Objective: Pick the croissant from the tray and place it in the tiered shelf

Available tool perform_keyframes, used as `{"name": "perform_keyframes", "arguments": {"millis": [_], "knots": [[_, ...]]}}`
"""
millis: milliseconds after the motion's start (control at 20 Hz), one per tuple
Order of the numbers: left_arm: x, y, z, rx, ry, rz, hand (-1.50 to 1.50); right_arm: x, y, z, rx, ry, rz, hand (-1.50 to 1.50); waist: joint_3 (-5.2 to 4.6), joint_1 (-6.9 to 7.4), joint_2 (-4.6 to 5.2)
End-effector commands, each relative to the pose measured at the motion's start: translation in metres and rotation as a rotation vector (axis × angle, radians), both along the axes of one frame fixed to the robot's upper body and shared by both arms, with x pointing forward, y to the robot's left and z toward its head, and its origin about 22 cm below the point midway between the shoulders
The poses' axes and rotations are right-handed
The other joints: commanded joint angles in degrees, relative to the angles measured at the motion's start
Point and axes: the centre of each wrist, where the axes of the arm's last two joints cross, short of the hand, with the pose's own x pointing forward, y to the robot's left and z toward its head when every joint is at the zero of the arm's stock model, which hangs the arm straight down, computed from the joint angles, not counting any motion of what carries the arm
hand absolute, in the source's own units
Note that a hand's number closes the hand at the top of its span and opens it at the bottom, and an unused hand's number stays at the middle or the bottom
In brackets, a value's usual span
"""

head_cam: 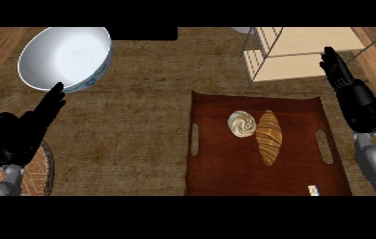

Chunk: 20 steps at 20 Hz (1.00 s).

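Observation:
A golden-brown croissant [269, 136] lies lengthwise on the dark red tray [220, 173], right of the tray's middle. Touching its left side is a pale round swirled bun [241, 124]. The tiered shelf [301, 54], with light wooden boards in a thin metal frame, stands at the back right just beyond the tray. My right hand [348, 91] is at the right edge, fingers straight and pointing up beside the shelf, apart from the croissant. At the left edge, my left hand [29, 128] is open with its fingers up, below the bowl.
A large white bowl [64, 58] with a blue-patterned outside sits at the back left. A round woven mat [40, 171] shows partly under my left forearm. A small white tag [314, 189] lies on the tray's near right corner. The counter is brown and textured.

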Motion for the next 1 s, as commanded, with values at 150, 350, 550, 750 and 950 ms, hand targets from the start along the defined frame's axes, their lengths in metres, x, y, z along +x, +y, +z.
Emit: {"name": "perform_keyframes", "arguments": {"millis": [150, 350, 550, 750, 950], "knots": [[-0.013, -0.002, -0.042, -0.165, 0.136, 0.156, 0.0, -0.04, -0.048, 0.015, -0.015, -0.145, -0.289, 1.5, 0.31, -3.59, -1.36], [-0.028, -0.008, -0.055, -0.29, 0.186, 0.199, 0.0, -0.097, -0.117, -0.049, -0.249, 0.227, -0.691, 1.5, 0.12, -4.75, -0.22], [-0.032, -0.023, -0.073, -0.328, 0.229, 0.197, 0.0, -0.129, -0.086, -0.067, 0.007, 0.164, -0.676, -1.5, 0.36, -3.48, -0.96], [-0.018, -0.045, -0.075, -0.311, 0.231, 0.178, 0.0, -0.155, -0.07, -0.064, -0.021, 0.14, -0.49, -1.5, 0.4, -2.38, -0.81], [-0.01, -0.036, -0.062, -0.321, 0.222, 0.159, 0.0, -0.155, -0.063, -0.018, -0.05, 0.196, -0.35, -1.5, 0.38, -1.25, -0.85]]}}
